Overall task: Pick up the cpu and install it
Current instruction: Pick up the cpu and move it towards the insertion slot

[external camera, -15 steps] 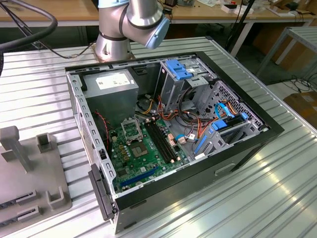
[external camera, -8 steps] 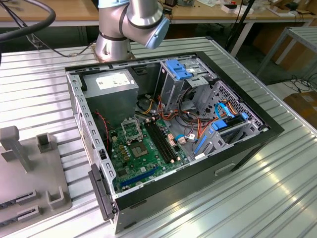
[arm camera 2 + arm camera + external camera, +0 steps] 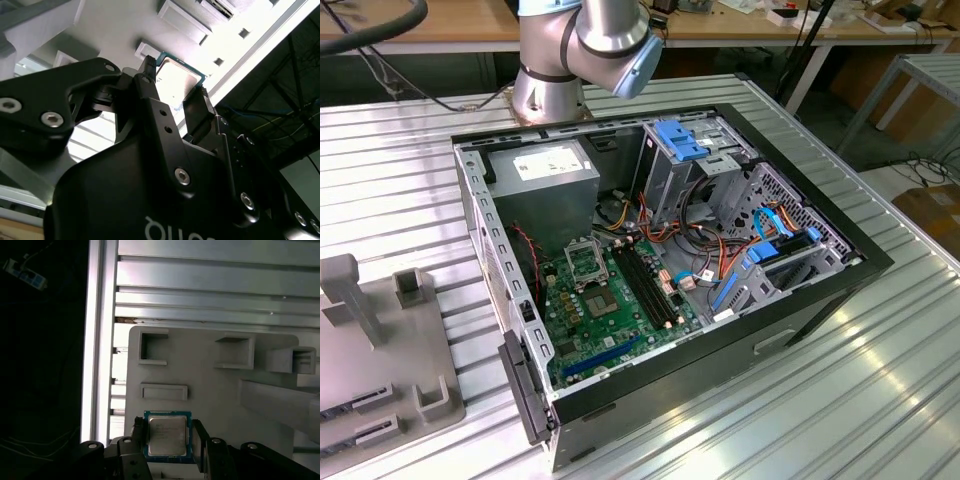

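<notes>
Exterior view bright w/ glare on table (image 3: 840,400); wrist views dim.

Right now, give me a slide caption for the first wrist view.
Pincer closed on the cpu, grey fixture tray and ribbed metal table behind it.

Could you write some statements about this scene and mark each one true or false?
1. The cpu sits between the fingers of the hand. True.
2. The cpu is already in the socket. False: it is at the hand, over the grey tray.
3. The computer case is closed. False: it is open and the motherboard shows.
4. The computer case rests on a ribbed metal table. True.
</notes>
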Controlling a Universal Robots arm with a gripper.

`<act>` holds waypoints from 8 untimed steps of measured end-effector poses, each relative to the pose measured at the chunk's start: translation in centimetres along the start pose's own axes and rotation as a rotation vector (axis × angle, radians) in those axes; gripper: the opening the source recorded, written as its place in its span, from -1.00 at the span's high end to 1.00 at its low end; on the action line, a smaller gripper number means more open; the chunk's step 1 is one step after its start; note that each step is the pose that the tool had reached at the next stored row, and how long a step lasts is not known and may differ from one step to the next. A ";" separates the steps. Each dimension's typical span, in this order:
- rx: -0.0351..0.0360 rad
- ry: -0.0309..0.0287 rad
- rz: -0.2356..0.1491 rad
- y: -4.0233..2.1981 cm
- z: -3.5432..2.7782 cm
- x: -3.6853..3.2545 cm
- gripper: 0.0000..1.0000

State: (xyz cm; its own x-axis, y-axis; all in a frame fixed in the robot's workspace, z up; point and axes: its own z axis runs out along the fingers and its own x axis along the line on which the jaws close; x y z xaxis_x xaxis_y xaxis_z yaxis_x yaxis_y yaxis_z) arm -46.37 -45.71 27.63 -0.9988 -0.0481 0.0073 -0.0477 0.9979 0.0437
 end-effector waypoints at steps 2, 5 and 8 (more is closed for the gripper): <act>0.0000 0.0003 0.000 0.01 -0.22 0.00 0.05; 0.0000 0.0005 0.000 0.03 -0.73 0.01 0.05; 0.0000 0.0009 0.000 0.05 -1.08 0.01 0.05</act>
State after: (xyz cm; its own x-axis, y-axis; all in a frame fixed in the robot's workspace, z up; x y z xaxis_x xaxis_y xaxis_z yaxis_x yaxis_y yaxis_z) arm -46.37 -45.71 28.71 -0.9988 -0.0481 0.0082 -0.0477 0.9979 0.0437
